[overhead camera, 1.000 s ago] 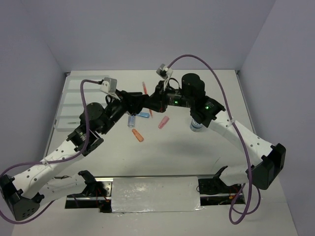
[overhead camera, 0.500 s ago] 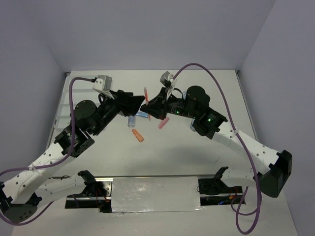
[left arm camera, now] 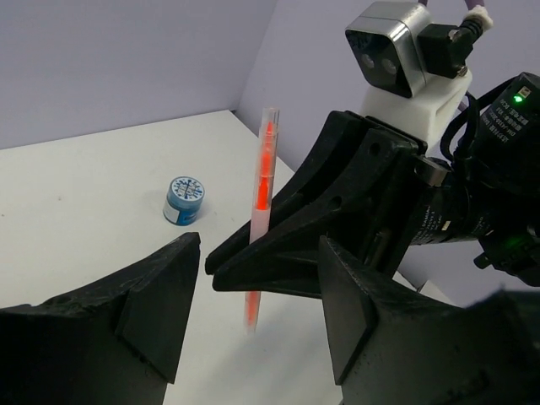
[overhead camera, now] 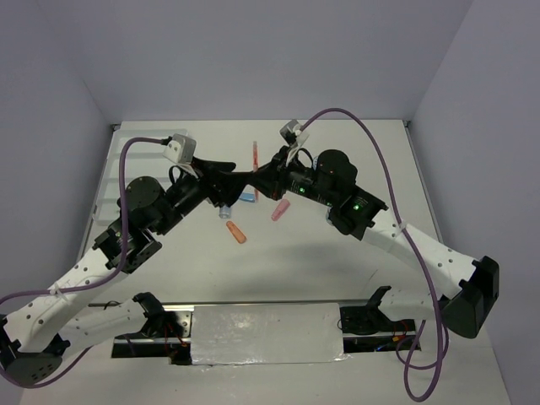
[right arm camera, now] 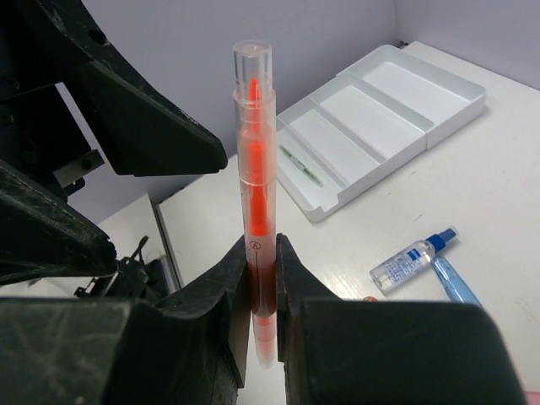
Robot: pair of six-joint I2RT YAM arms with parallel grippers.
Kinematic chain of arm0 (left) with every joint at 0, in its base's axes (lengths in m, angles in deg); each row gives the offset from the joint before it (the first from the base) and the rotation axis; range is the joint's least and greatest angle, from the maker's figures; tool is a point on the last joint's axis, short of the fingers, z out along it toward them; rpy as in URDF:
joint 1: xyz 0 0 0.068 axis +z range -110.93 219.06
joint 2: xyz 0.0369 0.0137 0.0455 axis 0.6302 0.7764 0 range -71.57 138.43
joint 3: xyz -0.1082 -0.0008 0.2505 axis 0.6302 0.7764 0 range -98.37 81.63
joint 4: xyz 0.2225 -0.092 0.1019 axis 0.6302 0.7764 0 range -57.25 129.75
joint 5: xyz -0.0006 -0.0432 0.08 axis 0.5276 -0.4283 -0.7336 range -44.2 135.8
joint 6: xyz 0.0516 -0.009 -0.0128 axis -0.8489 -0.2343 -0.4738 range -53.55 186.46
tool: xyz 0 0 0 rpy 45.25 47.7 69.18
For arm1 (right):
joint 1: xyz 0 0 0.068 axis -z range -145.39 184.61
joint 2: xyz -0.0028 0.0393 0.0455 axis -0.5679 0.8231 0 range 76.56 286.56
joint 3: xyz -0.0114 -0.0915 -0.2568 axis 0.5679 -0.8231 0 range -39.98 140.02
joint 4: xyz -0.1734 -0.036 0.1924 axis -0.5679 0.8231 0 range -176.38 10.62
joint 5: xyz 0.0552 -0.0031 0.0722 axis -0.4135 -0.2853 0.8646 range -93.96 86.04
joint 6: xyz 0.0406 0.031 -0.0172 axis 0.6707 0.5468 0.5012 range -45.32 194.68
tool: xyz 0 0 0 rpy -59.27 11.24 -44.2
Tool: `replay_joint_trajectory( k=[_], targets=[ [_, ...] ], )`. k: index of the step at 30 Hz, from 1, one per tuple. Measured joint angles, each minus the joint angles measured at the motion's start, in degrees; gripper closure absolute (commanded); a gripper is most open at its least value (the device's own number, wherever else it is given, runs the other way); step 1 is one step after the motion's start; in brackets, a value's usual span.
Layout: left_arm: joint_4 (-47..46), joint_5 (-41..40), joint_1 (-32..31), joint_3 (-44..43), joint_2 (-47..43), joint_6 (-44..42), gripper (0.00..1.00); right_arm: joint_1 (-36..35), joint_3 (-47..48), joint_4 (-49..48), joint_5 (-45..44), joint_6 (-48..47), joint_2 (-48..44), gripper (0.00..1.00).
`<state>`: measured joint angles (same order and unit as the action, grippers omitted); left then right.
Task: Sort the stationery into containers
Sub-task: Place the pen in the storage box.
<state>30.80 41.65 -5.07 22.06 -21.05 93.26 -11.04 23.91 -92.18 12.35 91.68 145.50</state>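
My right gripper (right arm camera: pixel 261 253) is shut on an orange highlighter pen with a clear barrel (right arm camera: pixel 255 186) and holds it upright above the table (overhead camera: pixel 255 155). My left gripper (left arm camera: pixel 257 253) is open, and its jaws stand just short of the pen (left arm camera: pixel 263 173). The white tray (right arm camera: pixel 380 118) lies at the left and holds a thin green pen (right arm camera: pixel 301 165). A clear bottle with a blue cap (right arm camera: pixel 413 257), a light blue piece (right arm camera: pixel 456 283), a pink piece (overhead camera: pixel 279 211) and an orange piece (overhead camera: pixel 237 232) lie on the table. One blue jar (left arm camera: pixel 183 200) stands beyond the pen.
In the top view the left arm hides part of the tray (overhead camera: pixel 108 179). The two arms meet over the middle of the table. The grey walls close in at the back and both sides.
The left gripper has opened wider. The right gripper has turned slightly with the pen still held.
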Motion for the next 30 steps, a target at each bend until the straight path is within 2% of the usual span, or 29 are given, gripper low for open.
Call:
replay_joint_trajectory(
  k=[10,14,15,17,18,22,23,25,26,27,30],
  targets=[
    [-0.6,0.9,0.0,0.0,0.8,-1.2,0.34,-1.8,-0.2,-1.9,5.5,-0.9,1.1,1.00],
    [-1.0,1.0,0.0,0.0,2.3,-1.2,0.43,-3.1,0.0,-1.6,7.0,-2.2,2.3,1.00],
    [-1.2,1.0,0.0,0.0,2.7,-1.2,0.52,-3.3,0.0,-1.3,7.3,-2.5,2.6,1.00],
    [-1.5,1.2,0.1,0.0,3.2,-1.2,0.64,-3.5,0.0,-0.8,7.5,-3.0,2.9,1.00],
    [-1.6,1.4,0.1,-0.1,3.5,-1.1,0.75,-3.5,0.0,-0.7,7.6,-3.2,3.0,1.00],
    [-1.4,1.6,0.5,-0.1,3.9,-1.3,0.96,-3.7,0.0,-0.5,7.3,-3.5,3.0,0.96],
    [-1.3,1.6,0.6,-0.1,3.9,-1.2,1.00,-3.7,0.0,-0.4,7.2,-3.5,3.0,0.84],
    [-1.2,1.6,1.0,-0.2,4.0,-1.1,1.00,-3.7,0.0,-0.6,6.9,-3.6,3.0,0.50],
    [-0.8,1.4,1.2,-0.3,4.1,-1.0,1.00,-3.7,0.0,-0.5,6.6,-3.2,3.0,0.04],
    [-0.4,1.2,1.6,-0.5,4.4,-0.9,1.00,-3.7,0.0,-0.6,6.3,-3.5,3.0,0.00],
    [1.3,-0.8,3.2,-1.1,5.6,0.5,1.00,-2.9,0.0,-0.2,4.1,-3.1,3.0,0.00]
  ],
)
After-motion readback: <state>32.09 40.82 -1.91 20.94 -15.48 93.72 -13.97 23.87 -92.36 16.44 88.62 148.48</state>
